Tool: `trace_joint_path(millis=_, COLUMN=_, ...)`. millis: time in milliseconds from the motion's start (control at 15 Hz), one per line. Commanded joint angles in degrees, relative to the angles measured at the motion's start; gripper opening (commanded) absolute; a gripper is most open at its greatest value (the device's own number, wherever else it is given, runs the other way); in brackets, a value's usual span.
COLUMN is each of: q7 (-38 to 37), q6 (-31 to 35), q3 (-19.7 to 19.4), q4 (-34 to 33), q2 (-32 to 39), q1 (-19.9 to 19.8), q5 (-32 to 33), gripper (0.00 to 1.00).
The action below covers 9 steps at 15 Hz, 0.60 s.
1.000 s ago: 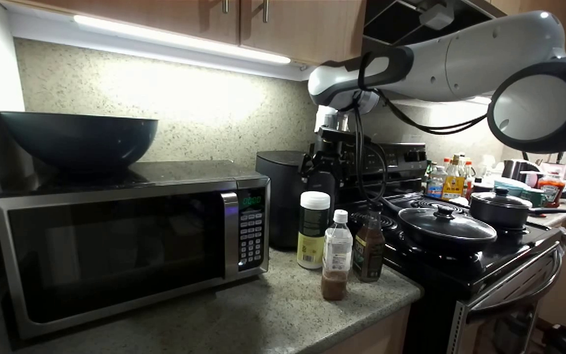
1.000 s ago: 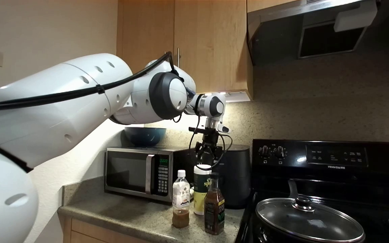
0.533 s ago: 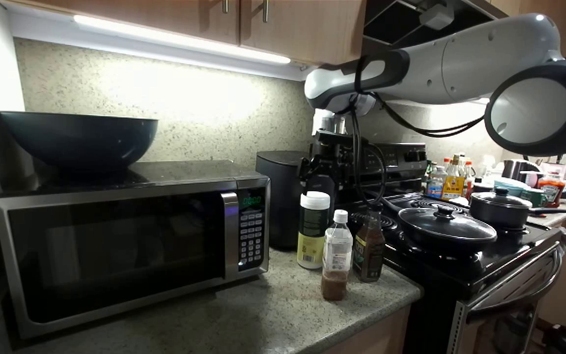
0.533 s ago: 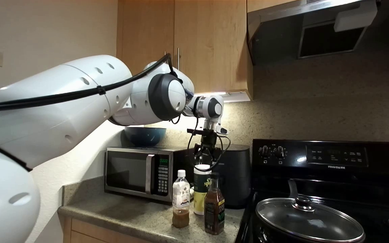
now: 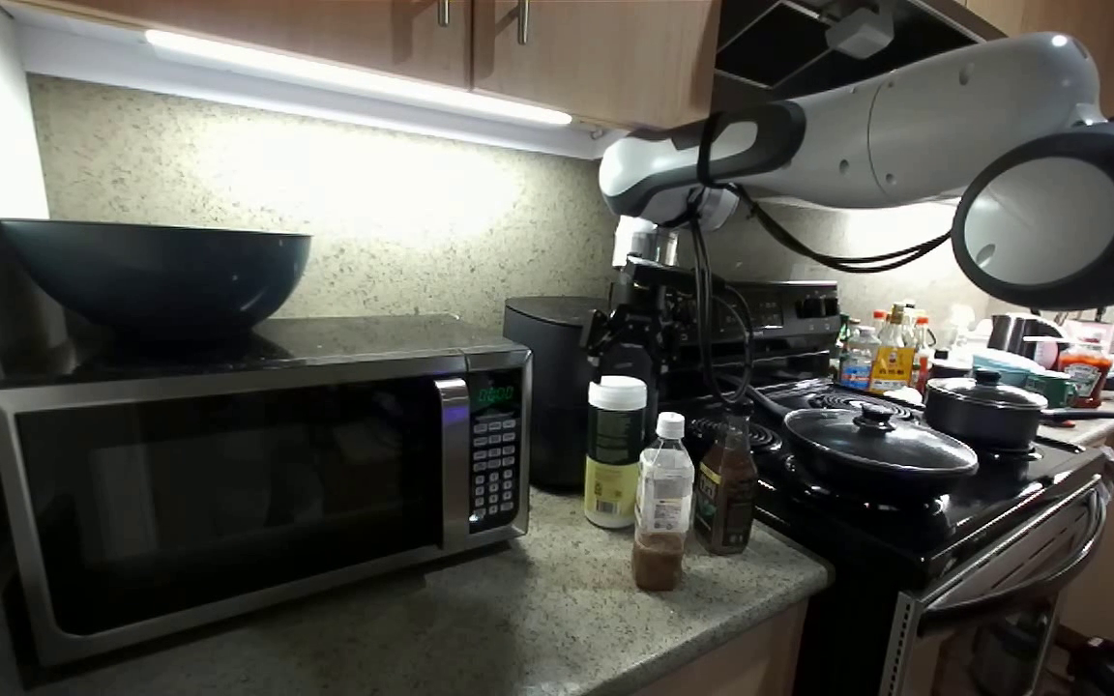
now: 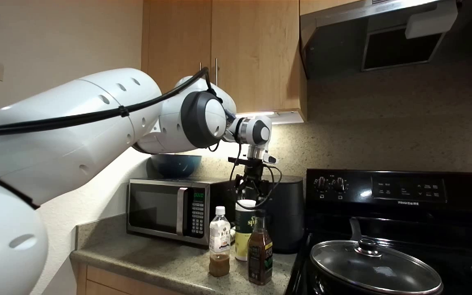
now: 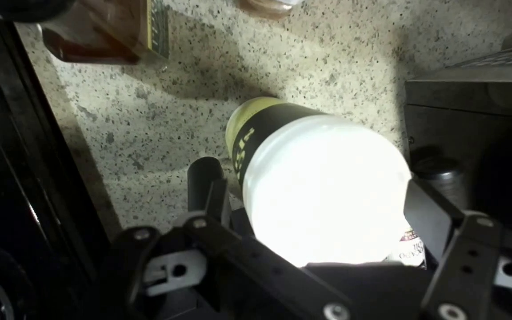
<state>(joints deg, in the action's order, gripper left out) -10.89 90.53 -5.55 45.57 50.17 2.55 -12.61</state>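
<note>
A tall container [image 5: 612, 454] with a white lid and a dark green and yellow label stands on the counter. It also shows in an exterior view [image 6: 242, 241] and, from above, in the wrist view [image 7: 322, 186]. My gripper [image 7: 314, 195] is open, with its fingers wide apart on either side of the white lid. A gap shows between the left finger [image 7: 218, 200] and the lid. The right finger [image 7: 429, 213] overlaps the lid's edge; I cannot tell whether it touches. The gripper also shows above the container in both exterior views [image 5: 627, 362] [image 6: 249, 192].
A clear bottle with brown contents [image 5: 661, 512] and a dark sauce bottle [image 5: 726, 493] stand close in front. A black appliance [image 6: 287, 217] stands behind. The microwave [image 5: 228, 493] bears a dark bowl [image 5: 161, 275]. The stove holds a lidded pan [image 5: 876, 454].
The arm and gripper have come down a little and slightly to the left over the container. The container has shifted slightly. The bottles have not moved.
</note>
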Motion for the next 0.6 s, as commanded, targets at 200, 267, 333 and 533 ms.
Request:
trace_joint_path(millis=200, q7=6.4, q6=3.1, q3=3.0, q4=-1.0, q2=1.1, q1=-1.1, q5=-2.9, gripper=1.0)
trace_joint_path(millis=267, q7=6.7, q6=3.1, q3=3.1, q4=-1.0, q2=1.1, q1=-1.1, q5=-2.8, gripper=1.0)
trace_joint_path(millis=333, q7=6.5, q6=2.8, q3=3.2, q4=-0.9, q2=1.1, q1=-1.0, q5=-2.6, gripper=1.0)
trace_joint_path(millis=533, q7=3.6, q6=2.0, q3=1.7, q4=-0.5, q2=0.5, q1=-0.3, q5=-0.8, gripper=1.0)
